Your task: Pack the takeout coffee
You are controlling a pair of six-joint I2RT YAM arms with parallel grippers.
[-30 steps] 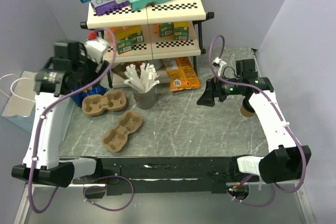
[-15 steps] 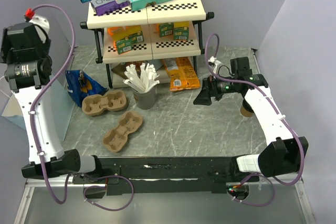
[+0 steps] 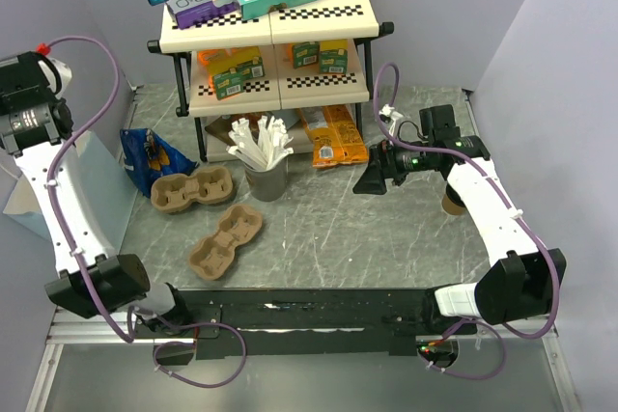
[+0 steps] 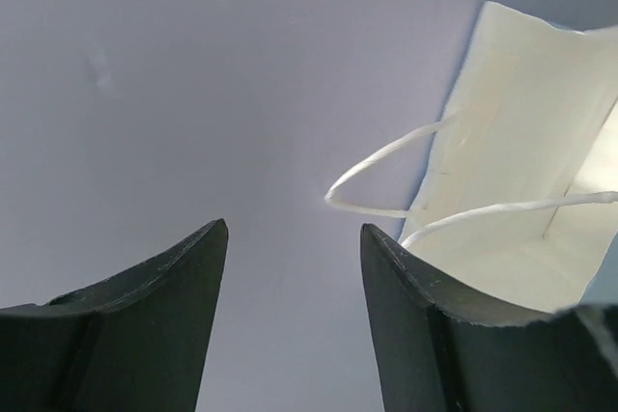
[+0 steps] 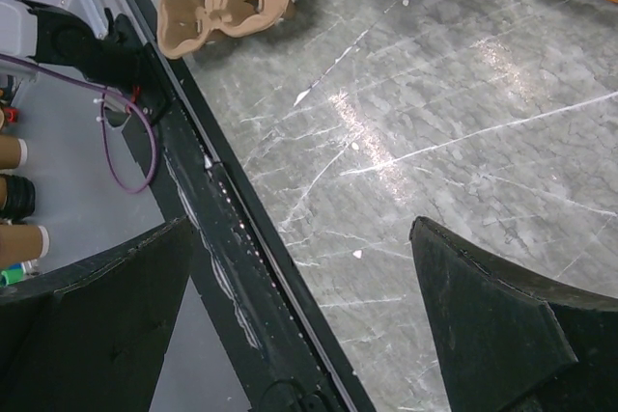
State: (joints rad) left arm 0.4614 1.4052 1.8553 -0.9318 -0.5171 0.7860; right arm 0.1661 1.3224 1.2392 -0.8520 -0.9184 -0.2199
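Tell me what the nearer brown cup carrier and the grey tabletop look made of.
Nearer brown two-cup carrier: probably moulded paper pulp, matte, with soft rounded edges. Grey tabletop: marble or marble-look laminate, glossy; white veins and a glare patch show.

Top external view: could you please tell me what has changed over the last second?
The left gripper, open and empty, swung away from the cup carriers to the far left, toward the white paper bag. The right gripper edged slightly left, open. Everything on the table stayed put.
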